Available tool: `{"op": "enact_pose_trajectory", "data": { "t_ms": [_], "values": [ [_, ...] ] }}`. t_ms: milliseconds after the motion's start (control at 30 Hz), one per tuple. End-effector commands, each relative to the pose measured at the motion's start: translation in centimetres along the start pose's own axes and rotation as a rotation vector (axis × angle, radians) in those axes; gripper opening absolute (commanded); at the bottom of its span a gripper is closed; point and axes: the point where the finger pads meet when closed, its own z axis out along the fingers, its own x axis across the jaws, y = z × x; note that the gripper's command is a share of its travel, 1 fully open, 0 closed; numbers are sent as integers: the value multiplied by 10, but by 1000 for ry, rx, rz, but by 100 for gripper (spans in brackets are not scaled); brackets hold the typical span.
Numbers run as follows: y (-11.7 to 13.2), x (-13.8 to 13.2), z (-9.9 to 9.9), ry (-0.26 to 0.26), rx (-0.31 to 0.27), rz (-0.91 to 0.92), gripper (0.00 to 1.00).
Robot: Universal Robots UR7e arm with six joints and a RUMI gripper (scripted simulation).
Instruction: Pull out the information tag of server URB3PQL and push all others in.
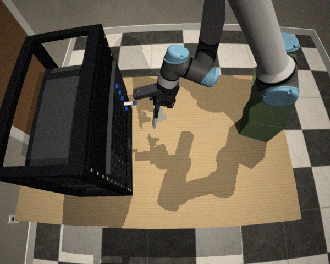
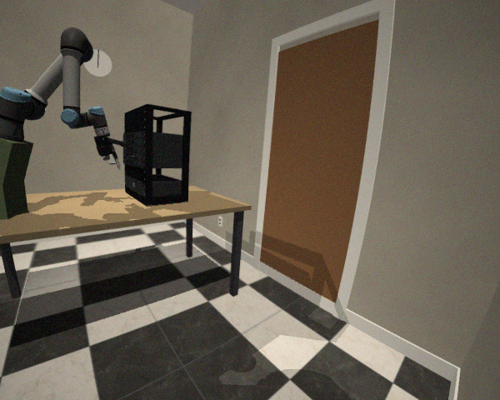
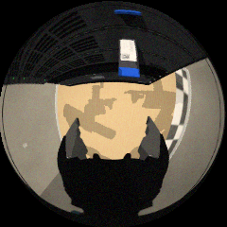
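Observation:
The black rack (image 1: 37,172) (image 2: 148,155) stands upright on the table. One information tag (image 1: 128,103) (image 3: 128,50) sticks out of the rack front, its white label and blue end showing; its print is too small to read. Several other tags show only blue ends close to the front, among them the top one (image 1: 116,85) and the one (image 1: 126,108) below the extended tag. Another blue end (image 3: 128,11) shows in the wrist view. My gripper (image 1: 160,122) (image 2: 115,165) (image 3: 113,117) is open and empty, in front of the rack, apart from the extended tag.
The wooden table (image 1: 216,210) (image 2: 216,205) carries the rack and the arm's green pedestal (image 1: 269,119) (image 2: 4,176). The wrist housing is close to the rack front. A brown door (image 2: 319,163) is in the wall beyond the table.

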Motion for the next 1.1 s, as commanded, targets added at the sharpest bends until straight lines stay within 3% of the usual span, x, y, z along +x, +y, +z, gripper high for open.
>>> {"op": "enact_pose_trajectory", "data": {
  "t_ms": [0, 1067],
  "values": [
    [5, -1, 3, -7, -15, 1, 100],
    [39, -9, 20, -59, -115, 14, 100]
  ]
}}
